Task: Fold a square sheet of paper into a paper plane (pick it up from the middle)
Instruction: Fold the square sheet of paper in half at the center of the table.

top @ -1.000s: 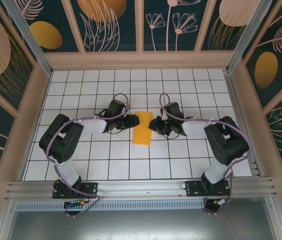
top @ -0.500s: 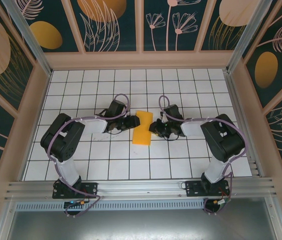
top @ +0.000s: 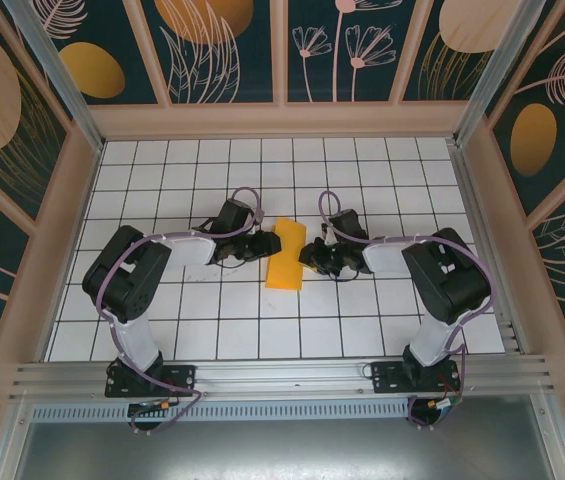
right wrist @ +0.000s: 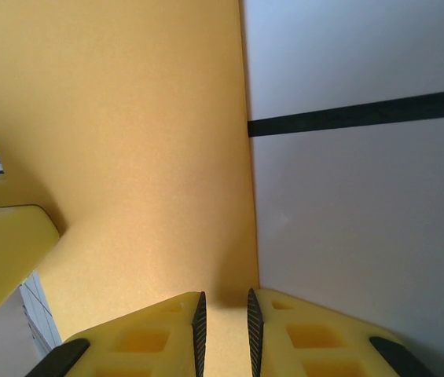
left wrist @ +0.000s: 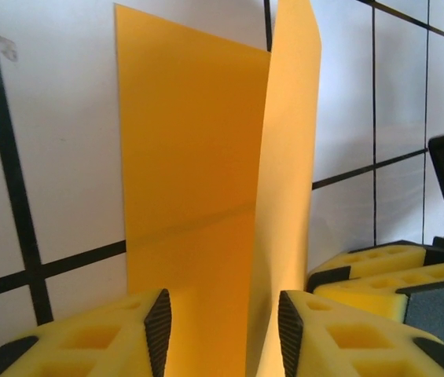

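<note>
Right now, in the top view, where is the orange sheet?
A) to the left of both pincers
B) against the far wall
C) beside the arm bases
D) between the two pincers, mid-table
D: the orange sheet sits mid-table, with the left pincer on one side and the right pincer on the other.

Bright, even lighting, soft shadows; the paper (right wrist: 127, 118) looks slightly blurred in wrist close-ups.

I judge this a purpose-built robot test cell, not a home or shop. The white tabletop (top: 162, 320) carries a black grid. Patterned panel walls (top: 222, 50) in pale frames enclose it. The left arm (top: 122, 285) and right arm (top: 447, 285) stand bolted to an aluminium rail (top: 282, 378).
</note>
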